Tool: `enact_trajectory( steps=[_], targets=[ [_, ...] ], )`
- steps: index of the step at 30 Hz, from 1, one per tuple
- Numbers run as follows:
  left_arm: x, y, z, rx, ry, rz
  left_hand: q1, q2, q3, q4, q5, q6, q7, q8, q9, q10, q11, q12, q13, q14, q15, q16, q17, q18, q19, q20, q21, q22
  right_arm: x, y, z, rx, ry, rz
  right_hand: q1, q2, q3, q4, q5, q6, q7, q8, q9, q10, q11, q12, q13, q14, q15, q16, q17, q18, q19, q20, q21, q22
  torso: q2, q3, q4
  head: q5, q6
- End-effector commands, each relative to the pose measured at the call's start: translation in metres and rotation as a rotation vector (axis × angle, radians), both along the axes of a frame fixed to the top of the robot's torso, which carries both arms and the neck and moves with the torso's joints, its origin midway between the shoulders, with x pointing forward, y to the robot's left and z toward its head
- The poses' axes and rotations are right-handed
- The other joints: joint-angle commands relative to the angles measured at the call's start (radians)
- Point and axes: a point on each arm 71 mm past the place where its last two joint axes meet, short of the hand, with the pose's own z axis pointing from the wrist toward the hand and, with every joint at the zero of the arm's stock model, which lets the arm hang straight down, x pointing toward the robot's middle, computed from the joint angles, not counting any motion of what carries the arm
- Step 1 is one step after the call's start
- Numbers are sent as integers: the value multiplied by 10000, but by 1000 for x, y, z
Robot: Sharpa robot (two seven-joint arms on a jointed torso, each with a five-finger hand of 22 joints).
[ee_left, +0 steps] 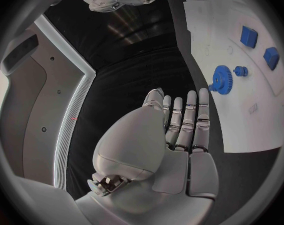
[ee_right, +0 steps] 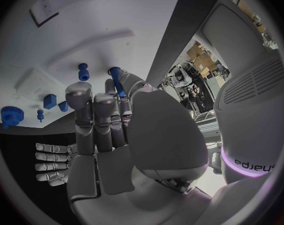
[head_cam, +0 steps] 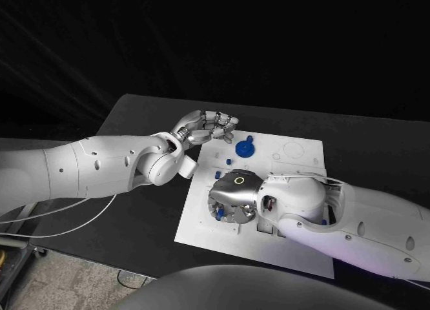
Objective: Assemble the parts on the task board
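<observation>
The right robot hand (head_cam: 235, 197) hangs low over the near-left part of the task board (head_cam: 299, 248), palm down. In its wrist view we see a slim blue peg (ee_right: 114, 77) between its fingertips (ee_right: 78, 92) and thumb, so we judge it is pinched on that part, probably to stand it in a socket on the board. A second blue peg (ee_right: 83, 72) lies just beside it on the white plate, untouched.

The left robot hand (head_cam: 206, 128) hovers off the board's far-left corner, over the black bench (head_cam: 383, 148). Its fingers (ee_left: 187, 117) lie straight and side by side with nothing in them, so we read it as empty and waiting clear of the work. That leaves the board's middle to the right hand.

The blue gear (head_cam: 244, 148) lies flat near the board's far edge, with a small blue knob (ee_left: 241, 71) next to it and two blue blocks (ee_left: 249, 36) further along, nearer the working hand.

The right hand and forearm cover most of the board's near half in the head view, so we cannot tell which socket lies under the peg, nor whether its tip already touches the plate. The faint outlines at the board's far-right corner are too pale to identify.
</observation>
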Motion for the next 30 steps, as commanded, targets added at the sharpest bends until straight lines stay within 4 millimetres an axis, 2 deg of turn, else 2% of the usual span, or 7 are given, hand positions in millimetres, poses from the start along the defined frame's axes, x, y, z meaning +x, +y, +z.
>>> enact_trajectory(
  steps=[1, 9, 11, 14, 16, 22, 30],
  targets=[
    [-1, -2, 0, -142, 79, -195, 75, 10, 80, 4, 47, 16, 55, 36, -13, -8, 73, -17, -18, 48, 34, 69, -12, 39, 35, 0, -30, 9, -2, 2, -1, 68, -25, 97, 17, -35, 4, -59, 9, 99, 33, 60, 475, 667, -584, 24, -14, -108, -27, -79, -19, -103, -87, 15, -58, 911, 2, 0, 0, 9, 2],
    [0, -2, -1, -144, 121, -209, 88, 20, 96, 1, 52, 14, 57, 36, -18, -5, 78, -20, -27, 59, 35, 76, -12, 35, 34, -2, -30, 17, -2, 2, -3, -12, -99, -44, -15, -40, -11, -64, -42, -57, 87, -60, 458, 456, -509, -55, 22, -353, 37, -384, -332, -42, -305, 45, -611, 803, 0, -1, 1, 17, 2],
    [0, -2, -1, -143, 130, -212, 95, 22, 104, -1, 54, 12, 59, 36, -21, -4, 78, -22, -32, 66, 35, 81, -13, 34, 34, -3, -30, 22, -1, 2, -4, -144, -102, -118, -128, -124, -64, -16, -152, -836, 94, -502, 305, 26, -364, -206, 24, -715, 158, -804, -783, 26, -607, 118, -1325, 663, 6, -2, 2, 16, 2],
    [0, -2, -1, -140, 144, -216, 96, 23, 105, -1, 54, 12, 59, 36, -21, -4, 79, -23, -33, 67, 35, 82, -13, 34, 34, -3, -30, 22, 0, 1, -5, -287, -63, -223, -250, -218, -129, 36, -259, -1802, -163, -987, 114, -613, -168, -392, 34, -1108, 257, -1175, -1175, 109, -959, 201, -2070, 523, 2, -2, -3, 26, 2],
    [0, -2, -1, -135, 155, -217, 96, 23, 105, -1, 54, 12, 59, 36, -21, -4, 79, -23, -33, 67, 35, 82, -13, 34, 34, -3, -30, 22, 0, 0, -6, -371, -14, -306, -327, -271, -186, 66, -334, -2428, -167, -1012, -25, -1120, -21, -498, 63, -1403, 333, -1418, -1435, 165, -1216, 270, -2597, 427, 2, -1, -8, 27, 2],
    [0, -1, -1, -116, 170, -196, 96, 23, 105, -1, 54, 12, 59, 36, -21, -4, 79, -23, -33, 67, 35, 82, -13, 34, 34, -3, -30, 22, 2, -4, -6, -305, -16, -533, -464, -303, -459, 95, -573, -3290, -335, -990, -253, -2214, 177, -453, 284, -1963, 469, -1767, -1860, 319, -1687, 425, -3667, 242, 1, 4, 1, 44, 2],
    [0, 1, -2, -83, 204, -126, 105, 16, 112, -4, 54, 7, 64, 34, -26, -3, 80, -26, -41, 79, 34, 90, -13, 32, 34, -6, -30, 30, 7, -27, 7, 306, 181, -1314, -668, -336, -1100, 304, -969, -3693, -378, -939, -419, -3289, 303, -108, 602, -2212, 575, -1776, -1924, 400, -1893, 560, -4376, 102, -8, 5, 0, 52, 2]
  ],
)
